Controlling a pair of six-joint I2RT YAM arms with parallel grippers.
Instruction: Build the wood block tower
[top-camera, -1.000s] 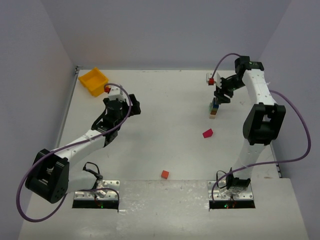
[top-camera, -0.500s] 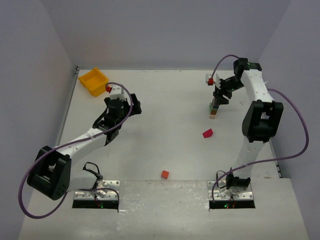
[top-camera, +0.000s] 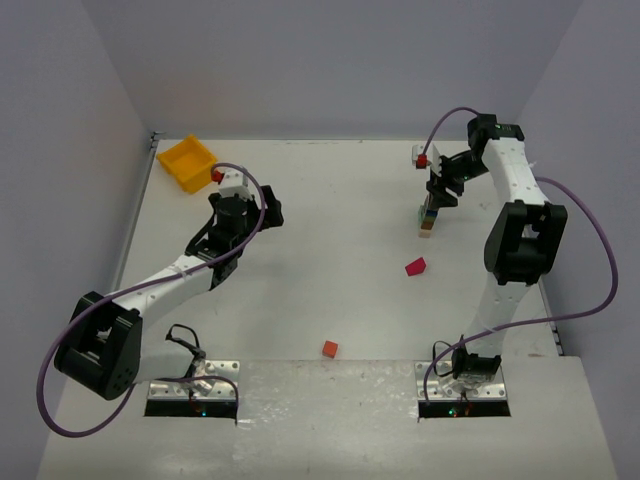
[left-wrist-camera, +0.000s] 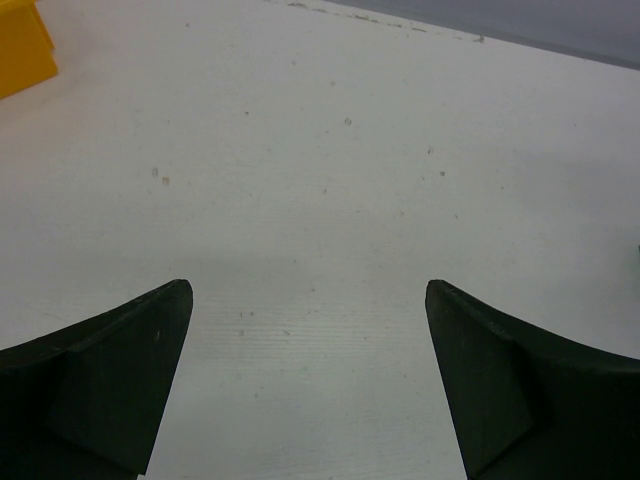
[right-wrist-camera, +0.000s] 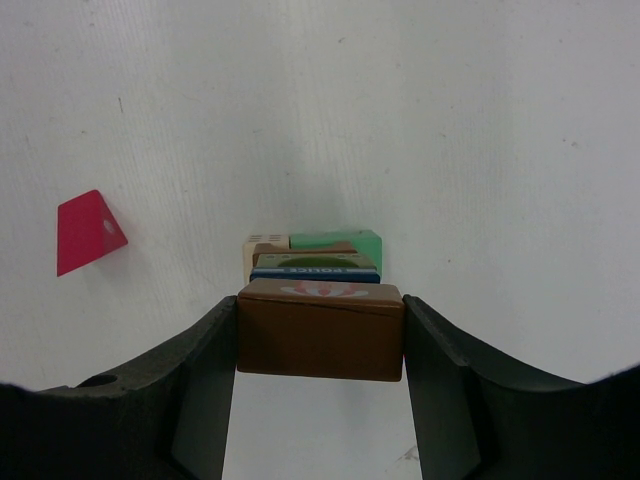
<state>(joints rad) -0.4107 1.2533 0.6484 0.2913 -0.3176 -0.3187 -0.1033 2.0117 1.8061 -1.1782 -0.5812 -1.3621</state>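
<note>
**While the right claw (right-wrist-camera: 320, 330) grips a brown block (right-wrist-camera: 320, 345), the wood block tower (top-camera: 428, 218) stands right beneath it**

Where the bench (top-camera: 330, 180) meets the arm bases, an orange-red block (top-camera: 329, 348) lies alone, about midway between the two arms. Farther in and to the right, a magenta block (top-camera: 415, 266) rests loose on the surface. It is a wedge-like piece with one slanted side. In the right wrist view it lies off to the left of the stack, well apart from it.

On the left half of the bench, the left claw (left-wrist-camera: 305, 290) hovers over bare surface. Its jaws are spread wide and nothing sits between them.

Beyond the magenta block, toward the far right of the bench, the wood block tower rises as a narrow, multicoloured stack. Seen from above through the right wrist camera, a blue piece with white lettering lies uppermost. Green, brown and pale natural pieces show at its edges beneath.

The right claw hangs directly over this stack. Its jaws are partly closed and press on the two short ends of the brown block, which is held level and lined up with the pieces below. Whether the block's underside already touches the blue piece or stands just clear of it cannot be told from either view.

Farthest away, a yellow bin (top-camera: 188, 162) sits in the far left corner of the bench. One corner of it shows at the top left of the left wrist view.
</note>
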